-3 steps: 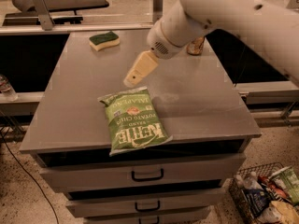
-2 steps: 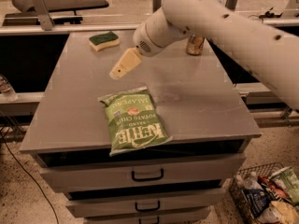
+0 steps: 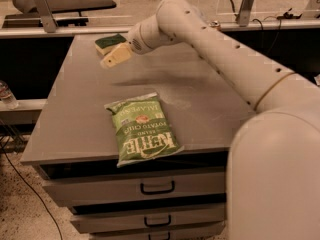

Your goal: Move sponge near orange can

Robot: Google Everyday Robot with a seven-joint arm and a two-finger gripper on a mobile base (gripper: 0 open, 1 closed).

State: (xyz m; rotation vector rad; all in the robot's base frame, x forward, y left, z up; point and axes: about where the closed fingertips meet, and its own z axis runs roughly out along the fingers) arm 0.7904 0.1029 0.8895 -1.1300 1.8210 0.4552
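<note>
In the single camera view, we judge the task to be at its opening. The sponge (image 3: 111, 43) lies flat near the far left corner of the tabletop (image 3: 210, 109), green scouring side up, and nothing suggests it has been lifted. Only the top of the orange can shows here. The thick pale arm (image 3: 225, 49), which reaches in from the right across the far side of the tabletop, covers the rest of it. As far as we can see, then, the whole job is left: taking hold of the sponge, carrying it across, and setting it down close to the can. The end effector (image 3: 114, 58) hangs low over the far left part of the tabletop, angled down and to the left, just on the near side of the sponge. Whether the two touch we cannot say. We cannot tell how far open it is, and it appears to have hold of nothing. A green chip bag (image 3: 142, 128) lies well apart from both, at the near edge of the tabletop.
</note>
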